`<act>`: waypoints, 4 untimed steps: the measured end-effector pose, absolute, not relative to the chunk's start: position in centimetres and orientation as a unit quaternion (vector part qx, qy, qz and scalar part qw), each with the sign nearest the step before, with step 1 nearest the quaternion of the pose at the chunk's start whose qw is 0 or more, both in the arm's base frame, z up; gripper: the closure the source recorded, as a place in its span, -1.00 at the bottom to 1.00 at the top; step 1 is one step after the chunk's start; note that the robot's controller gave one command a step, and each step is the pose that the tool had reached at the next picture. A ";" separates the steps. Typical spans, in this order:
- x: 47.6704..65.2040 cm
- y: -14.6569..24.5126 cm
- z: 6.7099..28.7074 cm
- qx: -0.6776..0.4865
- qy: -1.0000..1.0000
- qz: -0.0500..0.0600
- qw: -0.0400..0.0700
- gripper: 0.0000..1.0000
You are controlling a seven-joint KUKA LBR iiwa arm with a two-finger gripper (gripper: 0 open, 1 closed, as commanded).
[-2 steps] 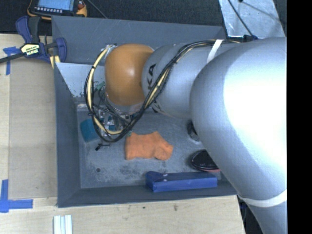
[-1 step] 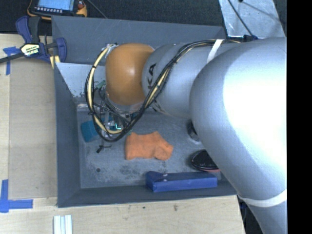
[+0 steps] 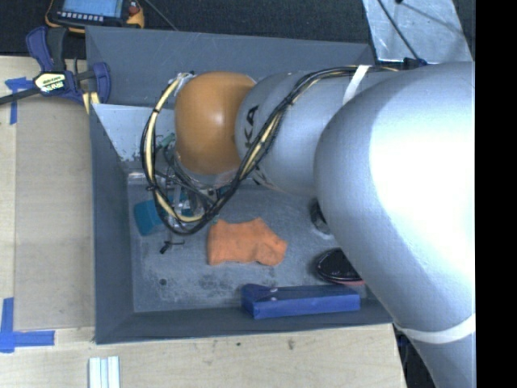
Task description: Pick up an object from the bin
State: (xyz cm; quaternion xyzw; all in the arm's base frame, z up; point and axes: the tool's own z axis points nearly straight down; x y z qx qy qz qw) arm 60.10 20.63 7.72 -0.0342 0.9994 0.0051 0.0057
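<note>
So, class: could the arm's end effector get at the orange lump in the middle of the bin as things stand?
Probably yes. The orange lump lies bare on the bin floor, nothing on it, close beside the end effector; the blue bar lies apart from it.

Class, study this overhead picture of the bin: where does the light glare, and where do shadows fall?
Camera view: strong glare on the silver arm and its rounded housing, a softer highlight on the orange wrist cover; shadow pools under the wrist, dimming the teal block by the left wall; the orange lump and the blue bar lie in even light.
</note>
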 end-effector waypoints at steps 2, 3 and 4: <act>62.7 20.1 10.8 -0.035 0.999 0.001 0.004 -1.00; 61.0 20.4 7.9 -0.033 0.999 -0.002 0.007 -1.00; 62.3 21.2 7.6 -0.127 0.992 0.000 -0.001 1.00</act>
